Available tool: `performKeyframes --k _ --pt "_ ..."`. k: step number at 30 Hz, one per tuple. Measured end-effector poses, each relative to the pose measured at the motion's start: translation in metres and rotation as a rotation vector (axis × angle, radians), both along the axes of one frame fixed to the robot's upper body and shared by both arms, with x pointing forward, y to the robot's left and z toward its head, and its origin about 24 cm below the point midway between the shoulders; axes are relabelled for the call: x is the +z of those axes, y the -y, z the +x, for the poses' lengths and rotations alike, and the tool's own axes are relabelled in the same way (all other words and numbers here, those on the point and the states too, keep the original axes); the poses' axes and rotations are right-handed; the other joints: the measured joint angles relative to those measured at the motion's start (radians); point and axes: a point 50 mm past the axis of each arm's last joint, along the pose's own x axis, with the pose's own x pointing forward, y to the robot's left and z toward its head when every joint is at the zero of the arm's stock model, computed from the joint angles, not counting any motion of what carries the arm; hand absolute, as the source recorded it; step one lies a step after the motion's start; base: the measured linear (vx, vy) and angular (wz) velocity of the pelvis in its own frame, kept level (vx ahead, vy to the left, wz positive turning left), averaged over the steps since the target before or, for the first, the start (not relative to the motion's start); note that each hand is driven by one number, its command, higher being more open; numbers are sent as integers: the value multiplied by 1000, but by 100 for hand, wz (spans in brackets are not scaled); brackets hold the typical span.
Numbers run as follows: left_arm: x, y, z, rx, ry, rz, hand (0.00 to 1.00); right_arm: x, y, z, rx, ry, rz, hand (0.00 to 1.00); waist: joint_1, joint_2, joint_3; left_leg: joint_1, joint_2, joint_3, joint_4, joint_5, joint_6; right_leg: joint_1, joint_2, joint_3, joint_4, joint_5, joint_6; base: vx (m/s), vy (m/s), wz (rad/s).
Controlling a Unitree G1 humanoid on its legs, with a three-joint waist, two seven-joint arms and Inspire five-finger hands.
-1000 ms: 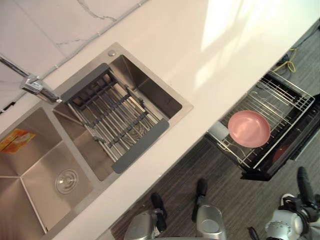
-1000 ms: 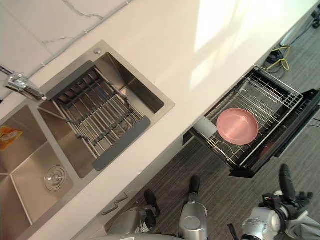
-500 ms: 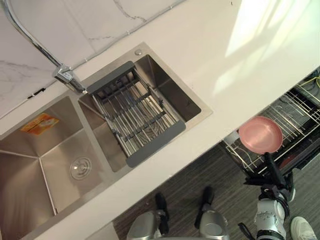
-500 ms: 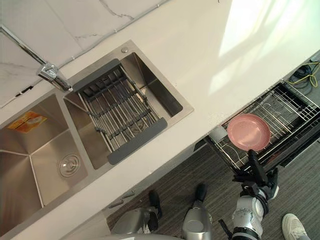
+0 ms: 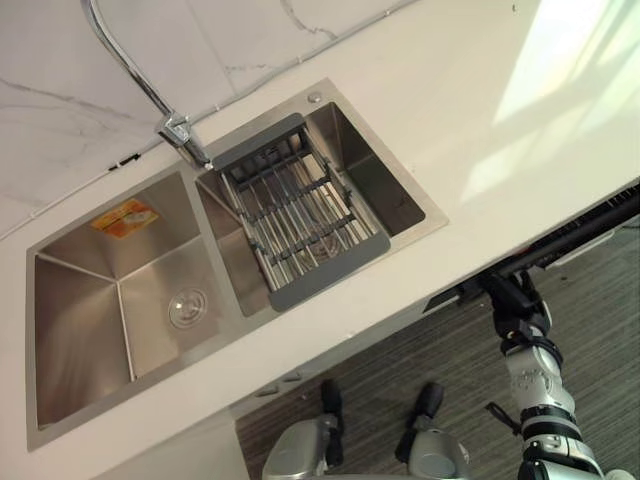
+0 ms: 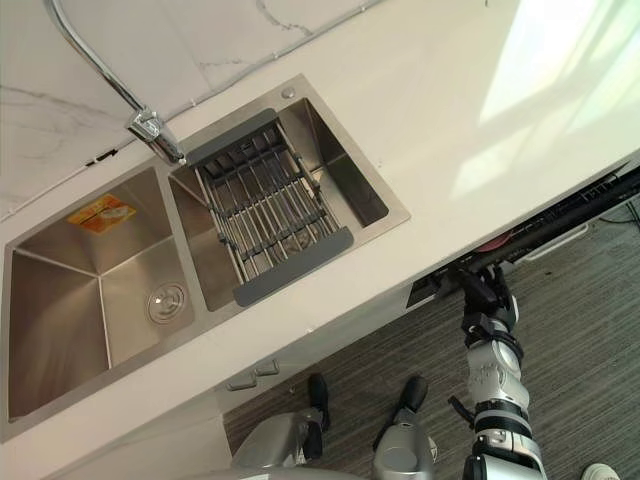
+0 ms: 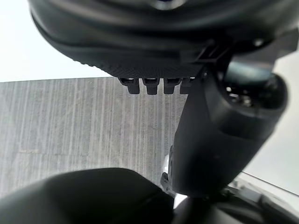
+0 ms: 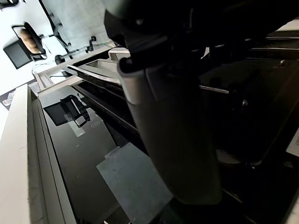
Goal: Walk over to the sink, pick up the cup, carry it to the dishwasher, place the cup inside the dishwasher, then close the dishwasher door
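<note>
Double-basin steel sink [image 5: 90, 300] is set in the white table [image 5: 480, 110], with a curved faucet [image 5: 120, 60] at its far edge. A grey drain rack [image 5: 305, 215] spans the right basin, and the left basin has its drain and an orange label on its far wall. The dishwasher sits under the table's near edge at right. Its dark door [image 6: 575, 212] shows as a narrow black strip just below the table edge, above the striped floor [image 5: 600, 300]. The right robot hand [image 5: 510, 300] reaches up to the door's left end, fingers apart and straight against it. In the right wrist view its dark thumb [image 8: 163, 126] lies over the glossy black panel. The left robot hand [image 7: 224, 130] hangs over the floor, fingers relaxed, holding nothing. Cup position: cannot tell.
</note>
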Motion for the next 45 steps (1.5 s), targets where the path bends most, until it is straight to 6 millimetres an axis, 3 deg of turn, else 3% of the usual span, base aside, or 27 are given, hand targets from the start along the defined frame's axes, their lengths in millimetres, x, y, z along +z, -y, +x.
performKeyframes --k 4,7,10,16,19,23,25,29,31,32,34,36,37,39,43,45 --pt "1 -7 1 6 13 13 100 3 -23 9 204 57 75 100 6 1 2 -11 22 -13 0 1 -11 6 22 -28 -2 -11 -12 -104 -16 4" --pt "1 -8 7 5 37 16 100 5 -22 10 219 60 112 100 31 7 5 -23 46 -28 -20 6 -19 -12 49 -26 -3 -18 -21 -133 -73 7" --pt "2 -9 8 -4 40 21 100 4 -35 14 279 58 113 100 37 6 6 -29 79 -36 -24 8 -46 -22 89 -24 -5 -29 -38 -80 -110 -6" --pt "2 -9 9 2 48 24 100 2 -47 12 362 56 95 100 38 7 6 -35 131 -42 -5 5 -54 -26 142 -30 -4 -50 -76 -18 -96 -8" --pt "2 -9 8 19 48 22 100 -19 -46 -12 406 -50 3 100 37 4 4 -30 138 -49 -5 6 -52 -9 146 -66 0 -60 -89 48 -10 27" --pt "1 -7 4 40 55 16 100 -84 -60 -72 431 -348 19 100 55 -11 -8 -23 137 -52 -7 18 -50 29 135 -122 4 -78 -79 76 46 48" --pt "1 -7 0 92 51 5 100 -111 -81 -99 450 -483 39 100 63 -30 -17 -18 131 -50 -10 36 -48 43 123 -140 12 -86 -66 103 88 28" --pt "3 -18 -8 123 38 26 100 -129 -104 -118 462 -597 -2 100 81 -90 -34 19 107 -29 -43 39 -48 64 95 -133 13 -82 -44 100 86 1" --pt "4 -27 -16 143 18 42 100 -131 -105 -121 464 -636 -103 100 83 -130 -54 37 90 -2 -40 20 -35 77 75 -121 14 -85 -28 89 86 -12" --pt "4 -27 -16 148 17 42 100 -131 -104 -120 459 -643 -123 100 84 -136 -56 31 88 14 -10 -1 -27 81 66 -119 20 -88 -23 68 108 -5" --pt "4 -26 -13 153 24 31 100 -133 -93 -124 415 -692 -196 100 81 -148 -51 -12 109 206 174 -101 53 115 22 -147 58 -113 2 55 158 31" --pt "4 -24 -14 152 23 15 100 -137 -81 -138 360 -765 -229 100 80 -145 -56 -14 111 291 231 -131 71 137 -16 -171 105 -132 30 77 229 51" --pt "4 -24 -13 151 25 7 100 -138 -80 -141 345 -781 -234 100 85 -141 -61 -13 103 288 230 -134 74 136 -28 -175 122 -137 37 99 242 48" --pt "4 -26 -13 144 12 -13 100 -142 -84 -146 329 -821 -240 100 91 -170 -62 -12 55 265 199 -131 83 127 -75 -198 156 -143 52 96 198 39" --pt "4 -25 -17 139 -4 -31 100 -150 -91 -157 327 -894 -209 100 108 -199 -74 23 2 260 161 -139 100 127 -144 -197 230 -172 80 84 164 14" --pt "4 -28 -17 110 -7 -30 100 -152 -90 -159 304 -931 -187 100 108 -227 -78 30 -31 249 155 -159 113 111 -203 -194 323 -220 77 43 99 20"
